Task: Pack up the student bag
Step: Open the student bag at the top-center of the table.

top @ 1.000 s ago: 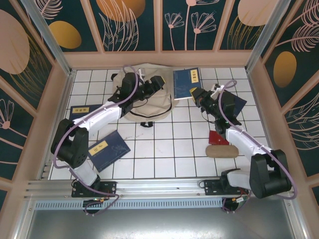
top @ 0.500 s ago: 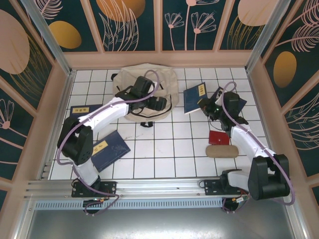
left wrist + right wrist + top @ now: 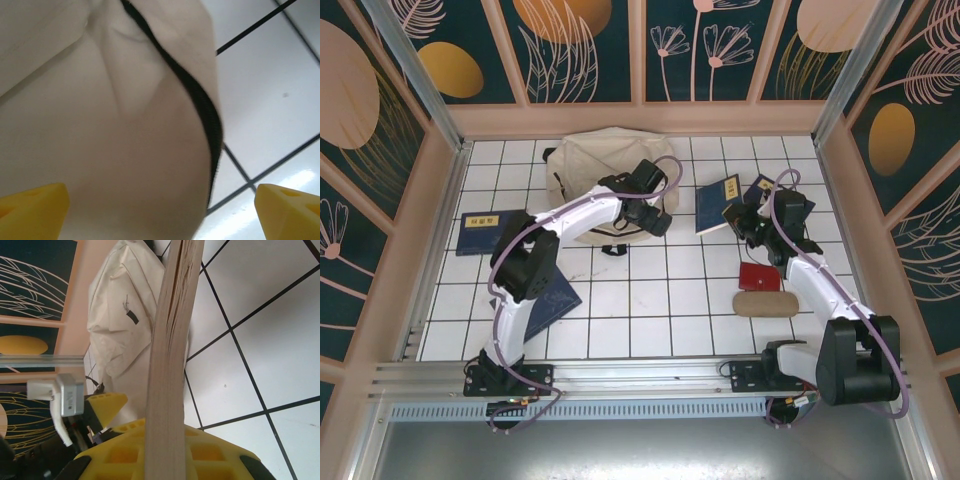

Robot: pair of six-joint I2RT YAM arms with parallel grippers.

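Cream student bag (image 3: 590, 160) slumps on the tiled tabletop (image 3: 650, 300) directly beneath the spread, empty left fingers (image 3: 292, 212) at its zippered right edge, while the right fingers (image 3: 210, 455), clenched on a navy book (image 3: 717, 200), hang just right of the bag, the book's edge aimed at it.

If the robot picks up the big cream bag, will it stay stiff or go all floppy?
Probably floppy: the student bag lies slumped and creased, and its cloth folds softly beside the dark zipper. It looks fairly flat, so perhaps light. It likely won't roll, but a push may just bunch the cloth.
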